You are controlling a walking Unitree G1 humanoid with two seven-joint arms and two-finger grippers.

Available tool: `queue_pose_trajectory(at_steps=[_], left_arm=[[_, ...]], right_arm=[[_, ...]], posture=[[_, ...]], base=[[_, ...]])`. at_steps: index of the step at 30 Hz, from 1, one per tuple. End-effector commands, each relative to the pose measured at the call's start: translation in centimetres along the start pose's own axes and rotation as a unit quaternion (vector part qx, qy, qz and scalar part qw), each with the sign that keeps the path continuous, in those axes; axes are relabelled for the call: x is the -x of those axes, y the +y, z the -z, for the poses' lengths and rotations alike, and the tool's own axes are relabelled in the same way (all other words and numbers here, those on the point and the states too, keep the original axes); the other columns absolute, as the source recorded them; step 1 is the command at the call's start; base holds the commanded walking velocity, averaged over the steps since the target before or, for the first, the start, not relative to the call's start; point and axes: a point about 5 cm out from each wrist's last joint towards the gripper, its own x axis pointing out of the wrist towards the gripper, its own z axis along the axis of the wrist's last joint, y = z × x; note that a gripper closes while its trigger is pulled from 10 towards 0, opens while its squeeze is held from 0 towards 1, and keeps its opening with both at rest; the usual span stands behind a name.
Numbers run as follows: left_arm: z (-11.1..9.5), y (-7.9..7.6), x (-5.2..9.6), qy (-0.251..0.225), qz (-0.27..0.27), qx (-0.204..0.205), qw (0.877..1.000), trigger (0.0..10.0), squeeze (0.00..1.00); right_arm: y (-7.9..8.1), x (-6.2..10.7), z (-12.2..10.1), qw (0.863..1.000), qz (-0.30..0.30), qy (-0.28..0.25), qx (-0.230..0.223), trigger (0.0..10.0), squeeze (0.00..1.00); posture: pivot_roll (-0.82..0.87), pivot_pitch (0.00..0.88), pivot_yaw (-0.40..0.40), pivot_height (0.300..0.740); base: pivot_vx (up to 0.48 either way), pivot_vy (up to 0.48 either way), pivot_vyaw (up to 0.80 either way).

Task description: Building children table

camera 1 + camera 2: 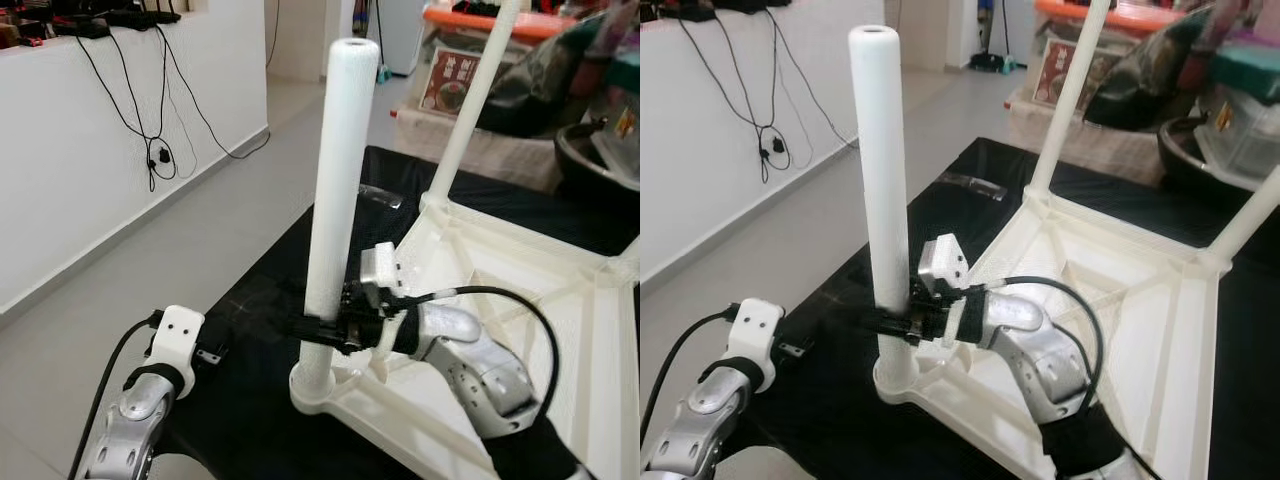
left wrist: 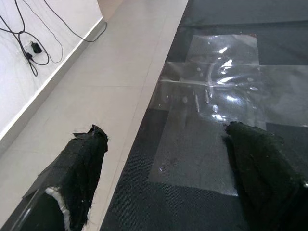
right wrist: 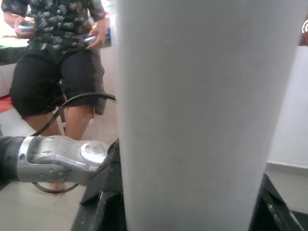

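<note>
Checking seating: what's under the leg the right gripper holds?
The leg stands upright in a corner socket of the upturned white tabletop, which lies on a black mat. The right gripper clamps it just above. How deep it sits is hidden.

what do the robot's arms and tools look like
Both arms are jointed silver metal with black bands. The right tool and left tool each have two long black fingers, cloth-wrapped on the left. White plastic blocks sit on the wrists, and a black cable loops along each arm.
</note>
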Motion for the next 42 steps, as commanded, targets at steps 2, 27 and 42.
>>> queue_pose_trajectory(at_steps=[2,27,42], left_arm=[[0.9,-0.4,0.0,0.026,0.01,-0.008,1.0,10.0,0.0],[0.9,-0.4,0.0,0.024,0.01,-0.008,1.0,10.0,0.0],[1.1,-0.6,0.6,0.024,0.007,-0.004,1.0,10.0,0.0]], right_arm=[[-2.0,0.8,2.0,0.992,0.113,0.056,-0.013,0.0,0.0],[-6.5,2.2,3.4,0.858,0.508,0.058,-0.053,10.0,1.0],[-2.6,4.8,1.1,0.895,0.446,0.013,0.002,10.0,1.0]], posture=[[0.1,0.0,-0.058,0.74],[0.1,0.0,-0.059,0.74],[0.07,0.0,-0.073,0.74]], base=[[0.0,0.0,0.0],[0.0,0.0,0.0],[0.0,0.0,0.0]])
